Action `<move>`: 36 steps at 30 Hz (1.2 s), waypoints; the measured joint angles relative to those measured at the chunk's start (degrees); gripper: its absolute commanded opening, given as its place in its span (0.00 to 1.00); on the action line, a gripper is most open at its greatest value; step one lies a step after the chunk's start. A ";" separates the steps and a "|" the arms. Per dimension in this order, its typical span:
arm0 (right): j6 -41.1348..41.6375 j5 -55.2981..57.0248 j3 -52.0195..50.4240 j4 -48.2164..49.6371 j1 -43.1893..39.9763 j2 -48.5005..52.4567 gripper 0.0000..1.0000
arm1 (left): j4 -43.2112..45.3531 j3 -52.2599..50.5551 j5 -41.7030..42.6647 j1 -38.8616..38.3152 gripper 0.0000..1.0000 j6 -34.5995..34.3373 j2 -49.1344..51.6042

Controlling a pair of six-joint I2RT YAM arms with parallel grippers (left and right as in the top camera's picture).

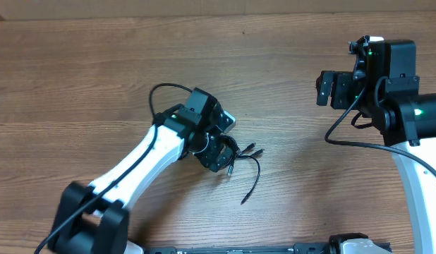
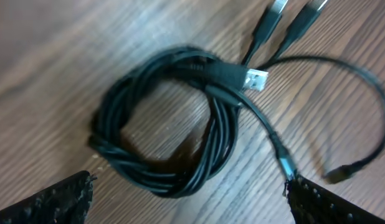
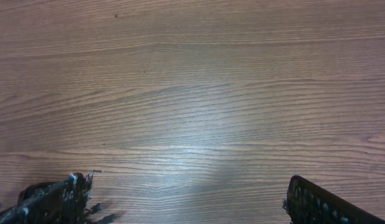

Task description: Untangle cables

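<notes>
The cables [image 2: 164, 121] lie on the wood as a small black coil. A silver USB plug [image 2: 255, 80] sticks out of its top, and two more plug ends point away beyond it. One loose cord [image 2: 367, 93] arcs off to the right and ends in a small plug. My left gripper [image 2: 189, 182] hovers open just over the coil's near edge, with its fingers [image 2: 55, 202] wide to either side and nothing between them. From overhead, the cables [image 1: 245, 156] poke out beside the left gripper [image 1: 223, 154]. My right gripper [image 1: 322, 89] stands open far to the right, over bare wood [image 3: 189, 186].
The wooden table [image 1: 98, 70] fills every view. A thick black wire [image 1: 161, 92] loops off the left arm, and another [image 1: 345, 137] hangs from the right arm. A loose cord end [image 1: 245, 199] trails toward the table's front.
</notes>
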 measured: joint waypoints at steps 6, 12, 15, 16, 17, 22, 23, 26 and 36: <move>0.04 0.00 0.00 0.00 0.00 0.02 1.00 | 1.92 0.00 -1.46 0.00 0.99 1.84 4.48; 0.02 0.00 0.00 0.20 0.00 0.00 1.00 | 5.38 0.00 -4.98 0.02 1.00 5.11 4.48; 0.02 0.02 0.00 0.26 0.00 0.02 1.00 | 6.10 0.00 -5.73 0.22 1.00 7.43 4.48; 0.02 0.02 0.00 0.28 0.00 0.02 1.00 | 6.10 0.00 -5.81 0.42 1.00 7.98 4.48; 0.02 0.00 0.00 0.28 0.00 0.02 1.00 | 6.05 0.00 -6.14 0.76 1.00 8.48 4.50; 0.07 0.02 0.00 0.26 0.00 0.02 1.00 | 5.70 0.00 -6.56 4.02 0.99 9.81 4.48; 0.04 0.00 0.00 0.26 0.00 0.02 1.00 | 5.35 0.00 -6.51 5.31 1.00 9.86 4.48; 0.02 0.02 0.00 0.26 0.00 0.02 1.00 | 5.14 0.00 -5.64 7.06 1.00 9.88 4.48; 0.02 -0.83 0.00 0.26 0.00 0.00 1.00 | 4.96 0.00 -0.74 8.26 1.00 9.84 4.48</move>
